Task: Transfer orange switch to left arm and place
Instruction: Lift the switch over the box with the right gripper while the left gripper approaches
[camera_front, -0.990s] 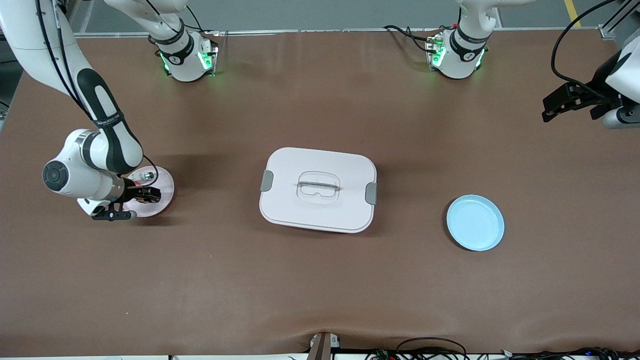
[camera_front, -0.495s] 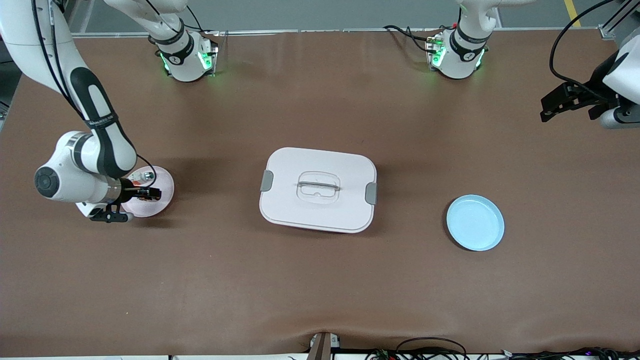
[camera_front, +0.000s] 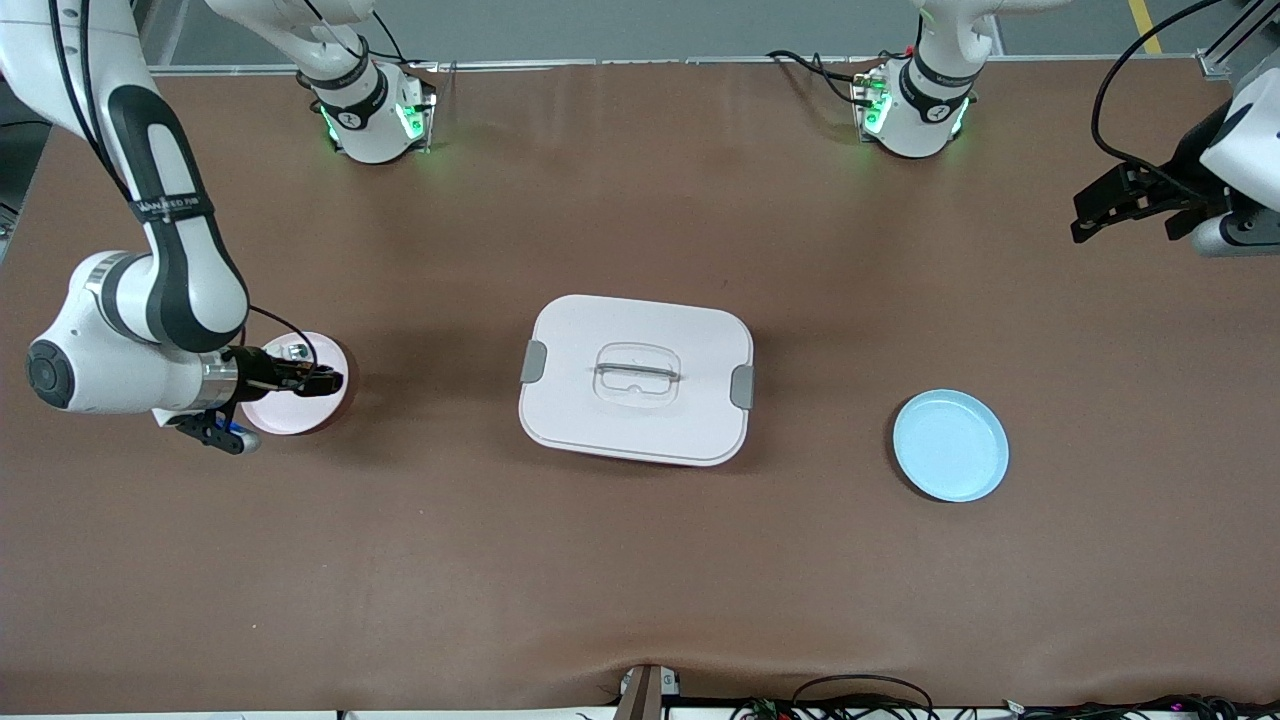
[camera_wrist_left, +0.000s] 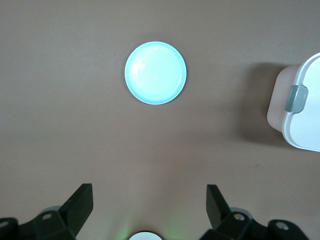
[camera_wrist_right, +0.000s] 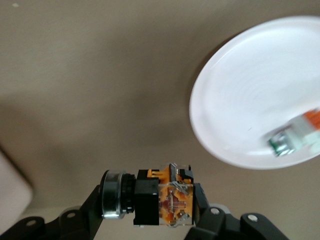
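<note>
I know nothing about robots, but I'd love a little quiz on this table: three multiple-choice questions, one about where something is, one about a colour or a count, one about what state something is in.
1. Where is the white box?
A. between the two plates
B. on the blue plate
C. at the table's edge

2. How many plates are on the table?
A. one
B. two
C. three

3. What is the right claw doing?
A. hanging open
B. gripping the orange switch
C. resting on the box

Answers:
1 A: the pink plate lies toward one end, the blue plate toward the other.
2 B: only those two show.
3 B: its fingers clamp the switch above the pink plate's edge; the left claw waits open.
</note>
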